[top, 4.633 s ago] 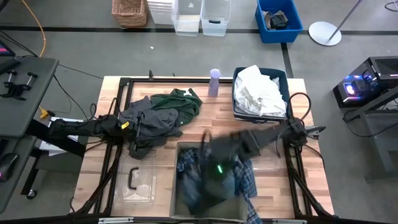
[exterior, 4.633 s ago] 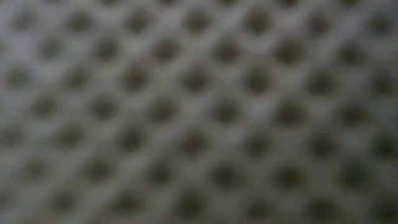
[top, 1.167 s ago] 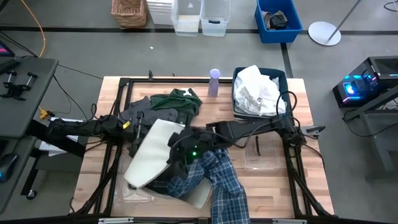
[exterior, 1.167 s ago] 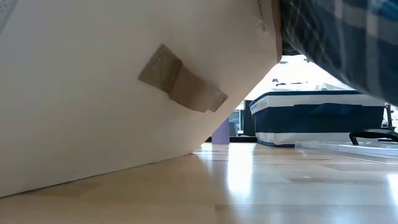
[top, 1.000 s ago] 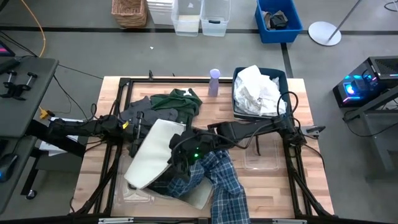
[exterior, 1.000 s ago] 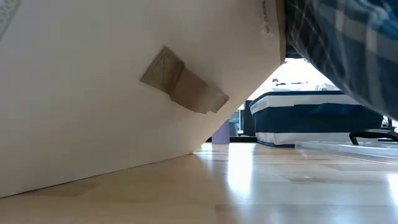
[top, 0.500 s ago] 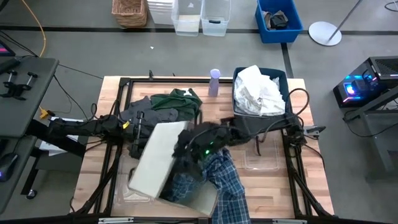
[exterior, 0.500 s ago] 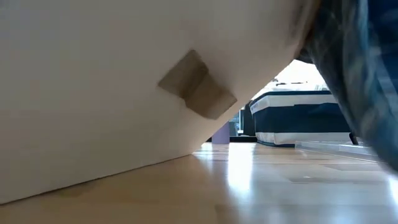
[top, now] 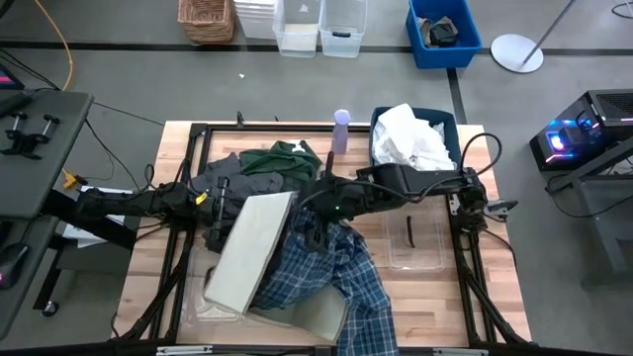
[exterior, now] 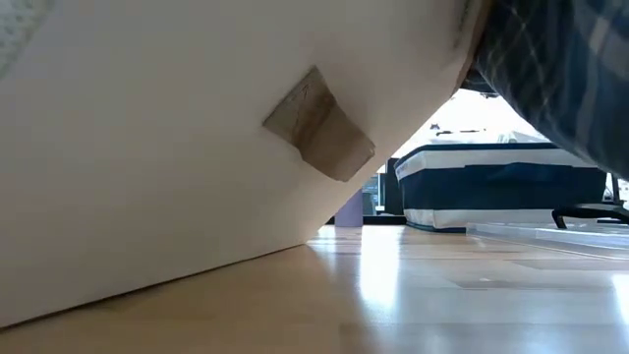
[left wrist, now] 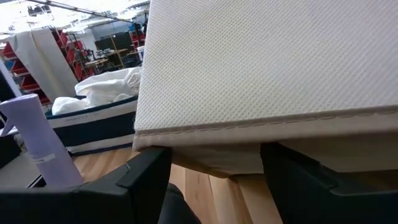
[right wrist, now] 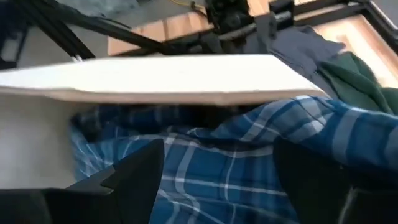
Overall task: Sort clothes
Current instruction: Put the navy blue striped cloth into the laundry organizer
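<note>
The beige fabric box (top: 247, 252) stands tipped on its side at the table's near middle. The blue-and-white plaid shirt (top: 331, 272) spills from its mouth onto the table. Dark grey clothes (top: 232, 188) and a dark green garment (top: 287, 160) lie heaped at the far left. White clothes (top: 410, 143) fill the dark blue bin (top: 450, 124). My right gripper (top: 313, 229) is open just above the plaid shirt (right wrist: 249, 168), beside the box's upper rim (right wrist: 174, 78). My left gripper (top: 216, 210) is open at the box's outer wall (left wrist: 261, 68). My right gripper's fingers (right wrist: 137, 180) stand on either side of a bulge of plaid cloth (right wrist: 211, 180); I cannot tell whether they touch it. My left gripper's fingers (left wrist: 146, 180) stand level right under the box's stitched edge (left wrist: 249, 127); I cannot tell whether they touch it.
A purple bottle (top: 341, 131) stands at the far middle. A clear plastic lid (top: 415, 242) lies to the right of the shirt. Another clear lid (top: 213, 292) lies under the box's left side. A black frame runs along the table's edges.
My right gripper has gone toward the table's far edge and a little right, up from the box's mouth. The box and the part of the plaid shirt on the table lie almost as before.
</note>
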